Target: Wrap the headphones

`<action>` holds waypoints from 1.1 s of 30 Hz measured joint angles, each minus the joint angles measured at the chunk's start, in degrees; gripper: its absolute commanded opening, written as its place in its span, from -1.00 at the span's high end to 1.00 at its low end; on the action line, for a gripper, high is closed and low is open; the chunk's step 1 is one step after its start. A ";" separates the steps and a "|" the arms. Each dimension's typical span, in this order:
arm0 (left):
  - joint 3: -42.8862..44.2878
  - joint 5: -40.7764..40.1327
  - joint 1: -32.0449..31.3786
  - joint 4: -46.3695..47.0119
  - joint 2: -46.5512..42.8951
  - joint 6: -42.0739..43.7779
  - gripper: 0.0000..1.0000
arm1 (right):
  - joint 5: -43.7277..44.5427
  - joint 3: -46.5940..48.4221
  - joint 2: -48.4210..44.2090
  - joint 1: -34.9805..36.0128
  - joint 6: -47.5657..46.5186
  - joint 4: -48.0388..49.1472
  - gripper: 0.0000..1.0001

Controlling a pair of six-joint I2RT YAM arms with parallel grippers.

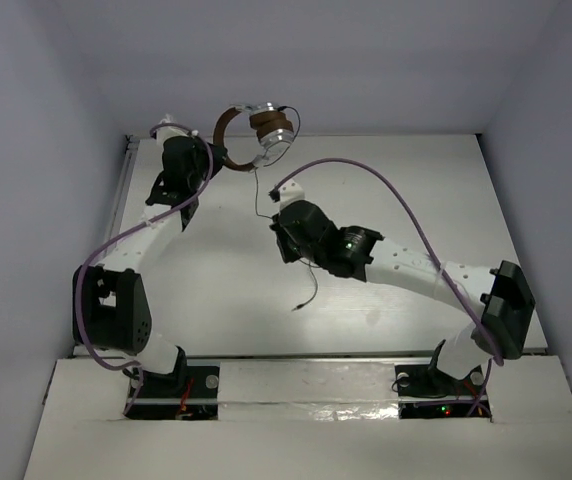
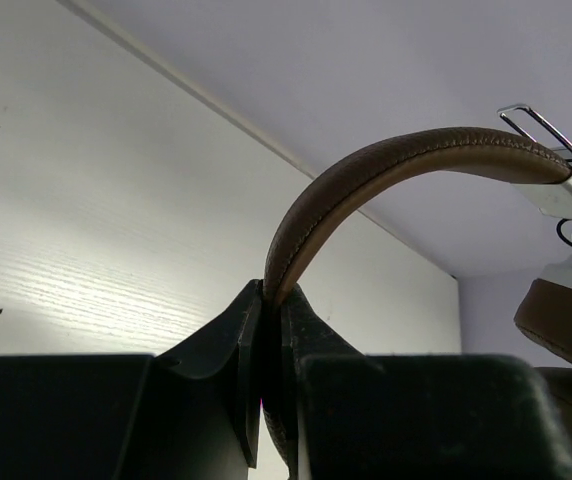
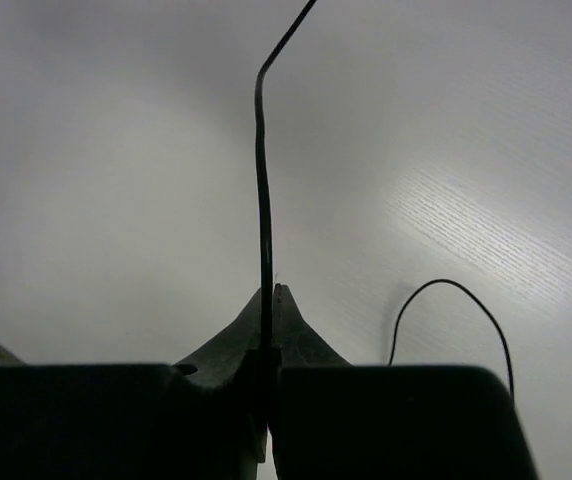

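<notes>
White table (image 1: 226, 300), two arms over it. Headphones (image 1: 269, 131) are held up at the far edge. Left pincer (image 2: 271, 300) is clamped on the brown headband (image 2: 366, 170), with the silver cups (image 1: 274, 150) just to its right. Right pincer (image 3: 270, 300) is pinched shut on the thin dark cord (image 3: 263, 180), which runs from its tips up toward the cups. The loose end (image 1: 307, 290) trails off on its near side.

At lower centre, the right gripper (image 3: 271, 300) pinches a thin dark cord (image 3: 263, 180) that rises straight, bending right near the top. Another loop arcs at lower right over the table (image 3: 486, 200).
</notes>
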 measured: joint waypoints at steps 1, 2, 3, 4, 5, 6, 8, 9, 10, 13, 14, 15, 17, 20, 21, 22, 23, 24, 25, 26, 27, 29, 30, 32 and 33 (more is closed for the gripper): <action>-0.15 -1.95 -1.09 -0.07 -0.39 1.03 1.00 | 0.68 1.46 0.00 1.38 -0.46 -1.44 1.00; -0.22 -3.63 -2.08 -0.09 -0.66 2.05 1.00 | 1.49 3.10 0.00 2.51 -1.03 -3.15 1.00; -0.37 -5.44 -3.45 -0.09 -0.92 3.19 1.00 | 2.12 4.72 0.00 3.30 -1.53 -4.68 1.00; -0.61 -7.26 -4.63 -0.09 -1.14 4.22 1.00 | 2.69 6.16 -0.09 3.69 -2.03 -5.77 1.00; -1.01 -8.87 -5.77 0.02 -1.36 5.31 1.00 | 3.28 7.54 -0.15 3.89 -2.54 -6.95 1.00; -1.57 -10.21 -6.75 0.17 -1.53 6.29 1.00 | 3.91 8.70 -0.20 3.89 -2.91 -7.78 1.00; -3.32 -12.35 -8.50 0.70 -1.88 8.00 1.00 | 5.53 10.93 -0.42 3.87 -3.91 -9.53 1.00; -4.46 -12.92 -9.05 1.05 -2.10 8.79 1.00 | 6.25 11.69 -0.61 3.78 -4.46 -10.38 1.00; -5.68 -13.38 -9.68 1.22 -2.27 9.66 1.00 | 6.91 12.37 -0.94 3.67 -5.11 -11.15 1.00; -9.49 -13.99 -10.88 2.14 -2.38 12.26 1.00 | 9.53 14.71 -1.53 3.56 -7.28 -13.29 1.00; -10.75 -14.19 -11.41 2.34 -2.51 13.07 1.00 | 10.54 15.61 -1.60 3.56 -8.15 -13.75 1.00; -12.02 -14.43 -11.82 2.38 -2.82 13.79 1.00 | 11.56 16.39 -1.60 3.48 -8.92 -14.12 1.00; -14.05 -14.49 -12.50 2.32 -3.85 15.08 1.00 | 13.22 17.59 -1.60 3.19 -10.23 -14.38 1.00; -15.80 -13.40 -13.00 1.92 -6.25 16.90 1.00 | 15.52 18.08 -1.73 2.47 -11.87 -14.38 1.00; -16.04 -12.98 -13.20 1.86 -7.26 17.31 1.00 | 16.37 18.10 -1.79 1.64 -12.72 -14.43 1.00; -16.06 -12.52 -13.25 1.75 -8.17 17.57 1.00 | 16.92 18.12 -1.79 1.03 -13.07 -14.56 1.00; -16.06 -12.04 -13.25 1.92 -9.31 17.68 1.00 | 17.00 18.14 -1.81 0.55 -13.16 -14.80 1.00; -16.06 -11.78 -13.25 2.10 -10.34 17.68 1.00 | 16.81 18.14 -1.88 0.04 -13.14 -15.21 1.00; -16.06 -11.45 -13.25 2.25 -11.23 17.68 1.00 | 16.20 18.14 -2.03 -0.31 -13.11 -15.56 1.00; -15.93 -10.97 -13.25 2.38 -12.07 17.64 1.00 | 15.37 18.05 -2.27 -0.48 -12.90 -15.63 1.00; -15.56 -10.49 -13.22 2.38 -12.59 17.59 1.00 | 14.05 17.27 -2.95 -0.52 -12.57 -15.13 1.00; -14.21 -9.35 -12.81 2.25 -12.76 17.46 1.00 | 11.91 14.47 -5.35 -0.50 -11.91 -15.02 1.00; -13.38 -8.55 -12.52 2.12 -12.70 17.38 1.00 | 10.88 12.66 -6.88 -0.48 -11.54 -15.08 1.00; -12.22 -6.40 -11.56 2.08 -12.70 16.81 1.00 | 9.22 8.87 -9.88 -0.46 -10.82 -14.99 1.00; -11.69 -4.98 -10.71 2.16 -12.70 16.35 1.00 | 8.11 6.99 -11.39 -0.46 -10.47 -15.02 1.00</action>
